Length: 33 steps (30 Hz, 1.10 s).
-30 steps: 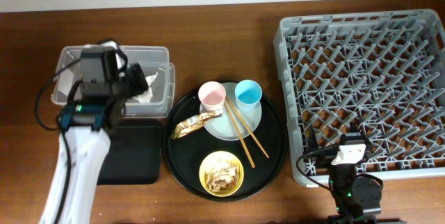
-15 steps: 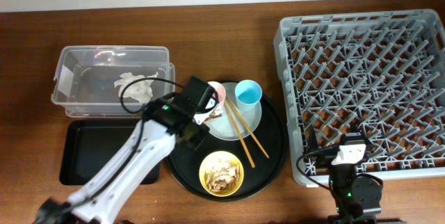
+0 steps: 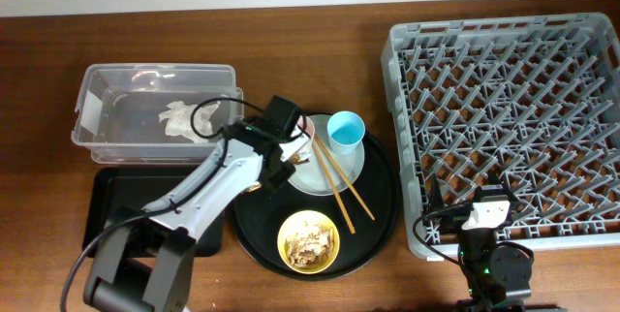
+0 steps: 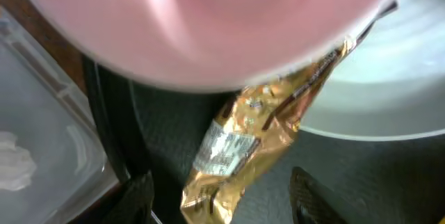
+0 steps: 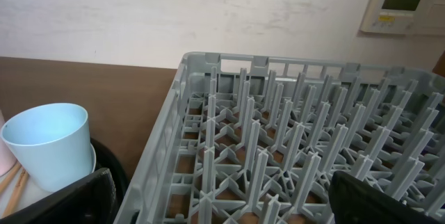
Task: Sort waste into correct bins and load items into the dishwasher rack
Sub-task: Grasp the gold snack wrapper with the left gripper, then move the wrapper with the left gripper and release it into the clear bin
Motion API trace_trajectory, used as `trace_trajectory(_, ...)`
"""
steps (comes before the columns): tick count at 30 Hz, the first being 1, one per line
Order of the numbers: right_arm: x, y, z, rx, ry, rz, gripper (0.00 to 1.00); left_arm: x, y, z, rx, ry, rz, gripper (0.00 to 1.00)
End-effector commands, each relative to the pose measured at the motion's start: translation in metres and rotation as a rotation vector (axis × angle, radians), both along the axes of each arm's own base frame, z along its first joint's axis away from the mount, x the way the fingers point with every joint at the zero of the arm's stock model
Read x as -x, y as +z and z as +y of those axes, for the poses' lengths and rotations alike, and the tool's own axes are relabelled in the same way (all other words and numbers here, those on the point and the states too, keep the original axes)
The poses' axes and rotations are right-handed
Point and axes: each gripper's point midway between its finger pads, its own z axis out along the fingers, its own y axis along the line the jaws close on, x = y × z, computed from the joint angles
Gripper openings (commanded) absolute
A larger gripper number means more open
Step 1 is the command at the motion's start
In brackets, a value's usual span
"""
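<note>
Left wrist view: the left gripper [image 4: 224, 182] has its jaws spread wide, 1 finger on each side of the gold wrapper [image 4: 243, 147], and holds nothing. Contact between fingers and wrapper cannot be confirmed. The wrapper lies on the round black tray [image 4: 361, 175]. Its narrow upper end reaches the rim of the pale plate [image 4: 396, 92], just beside the blurred pink cup [image 4: 208, 29] that fills the top of the frame. Left of the tray stands the clear box [image 4: 62, 113], with the white tissue [image 4: 14, 165] inside it.

Assessment: the wrapper is judged light, thin, crumpled foil. It will crush under pressure and may slip on its glossy face. The wider lower body, clear of plate and cup, is the sound place to pinch, across its short width.

Right wrist view: the right gripper [image 5: 219, 182] is fully open and empty at the near edge of the grey rack [image 5: 292, 113]. The blue cup [image 5: 49, 144] stands off to its left.
</note>
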Motion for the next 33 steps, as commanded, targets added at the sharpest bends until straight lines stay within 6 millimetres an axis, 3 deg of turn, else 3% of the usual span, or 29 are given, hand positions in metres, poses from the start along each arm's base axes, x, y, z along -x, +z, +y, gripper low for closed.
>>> trace_trajectory(1, 0.0, -0.002, -0.001, -0.001, -0.007, 0.004, 0.98, 0.01, -0.02, -0.002, 0.034, -0.045, 0.046, 0.63)
trace_trajectory(7, 0.0, -0.002, -0.001, -0.001, -0.007, 0.004, 0.98, 0.018, -0.037, 0.002, 0.029, -0.061, 0.049, 0.61)
trace_trajectory(11, 0.0, -0.002, -0.001, -0.001, -0.007, 0.004, 0.98, 0.018, -0.037, 0.003, 0.029, -0.061, 0.05, 0.46)
trace_trajectory(14, 0.0, -0.003, -0.001, -0.001, -0.007, 0.005, 0.99, 0.018, -0.037, 0.003, 0.029, -0.061, 0.051, 0.2)
trace_trajectory(18, 0.0, -0.002, -0.001, -0.001, -0.007, 0.004, 0.98, 0.02, -0.037, 0.003, 0.025, -0.06, 0.057, 0.01)
trace_trajectory(23, 0.0, -0.002, -0.001, -0.001, -0.007, 0.004, 0.99, 0.02, -0.032, 0.003, 0.03, -0.06, 0.047, 0.0)
trace_trajectory(26, 0.0, -0.003, -0.001, -0.001, -0.007, 0.005, 0.98, 0.015, -0.003, 0.0, 0.066, -0.062, -0.028, 0.0)
trace_trajectory(31, 0.0, -0.002, -0.001, -0.001, -0.007, 0.004, 0.98, 0.008, 0.066, -0.003, 0.197, 0.037, -0.213, 0.0)
trace_trajectory(33, 0.0, -0.002, -0.001, -0.001, -0.007, 0.004, 0.99, 0.009, 0.085, -0.002, 0.235, 0.061, -0.264, 0.0)
